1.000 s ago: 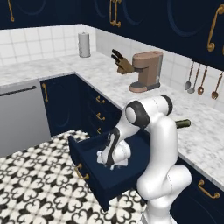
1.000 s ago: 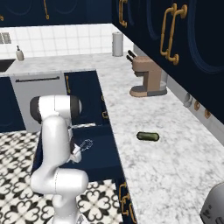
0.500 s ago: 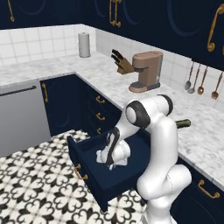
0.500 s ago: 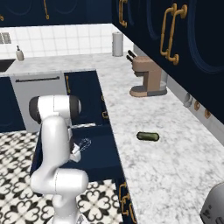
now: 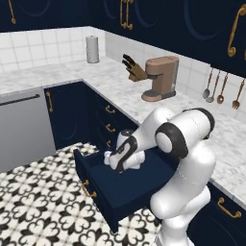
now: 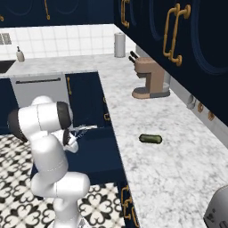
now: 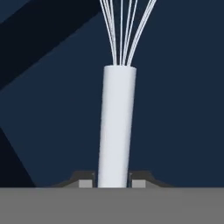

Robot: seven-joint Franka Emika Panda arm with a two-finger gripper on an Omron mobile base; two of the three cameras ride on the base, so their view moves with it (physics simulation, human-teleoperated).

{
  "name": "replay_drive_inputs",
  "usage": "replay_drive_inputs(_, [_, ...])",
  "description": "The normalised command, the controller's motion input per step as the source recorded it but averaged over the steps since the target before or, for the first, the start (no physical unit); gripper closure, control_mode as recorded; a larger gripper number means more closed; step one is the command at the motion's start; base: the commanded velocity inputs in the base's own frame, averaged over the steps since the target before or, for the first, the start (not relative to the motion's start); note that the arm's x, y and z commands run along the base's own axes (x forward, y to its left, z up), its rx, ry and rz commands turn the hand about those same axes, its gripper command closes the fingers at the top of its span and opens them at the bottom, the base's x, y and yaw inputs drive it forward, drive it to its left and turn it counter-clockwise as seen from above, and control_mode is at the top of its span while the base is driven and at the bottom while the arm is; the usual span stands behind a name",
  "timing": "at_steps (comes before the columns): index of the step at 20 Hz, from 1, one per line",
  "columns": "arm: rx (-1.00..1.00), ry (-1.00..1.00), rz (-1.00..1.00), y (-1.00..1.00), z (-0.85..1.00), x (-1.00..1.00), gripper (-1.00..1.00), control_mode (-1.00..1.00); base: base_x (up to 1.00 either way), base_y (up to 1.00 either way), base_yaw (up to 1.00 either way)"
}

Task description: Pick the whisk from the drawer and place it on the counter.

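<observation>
Now whisk (image 7: 116, 127) handle sits between fingers (image 7: 85, 180) — clamped.

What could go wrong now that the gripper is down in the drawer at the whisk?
The gripper is shut on the very end of the whisk handle, so the whisk may pivot or slip out when lifted. Its wire loops stick out past the hand and could catch the drawer wall or the counter edge on the way up.

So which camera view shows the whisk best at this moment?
The hand view: the whisk has its white handle upright between the closed jaws, wires fanning above. The right base view gives just thin wire loops beside the arm. In the left base view the hand covers it inside the drawer.
</observation>
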Motion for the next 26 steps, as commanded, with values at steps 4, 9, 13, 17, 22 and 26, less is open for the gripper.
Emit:
replay_drive_inputs(4, [0.00,-0.04,0.00,0.44,1.00,0.44,1.00,-1.00,0.00,0.00,0.00])
replay_drive_inputs(9, [-0.02,0.00,0.00,0.15,1.00,0.51,1.00,-1.00,0.00,0.00,0.00])
replay_drive_inputs(13, [-0.03,0.00,0.00,-0.14,1.00,0.60,1.00,-1.00,0.00,0.00,0.00])
replay_drive_inputs(17, [0.00,0.00,-0.02,-0.93,0.72,0.81,1.00,-1.00,0.00,0.00,0.00])
replay_drive_inputs(22, [0.00,0.00,-0.08,-1.00,0.05,0.75,1.00,-1.00,0.00,0.00,0.00])
replay_drive_inputs(26, [0.00,0.00,-0.02,-1.00,0.00,0.48,1.00,-1.00,0.00,0.00,0.00])
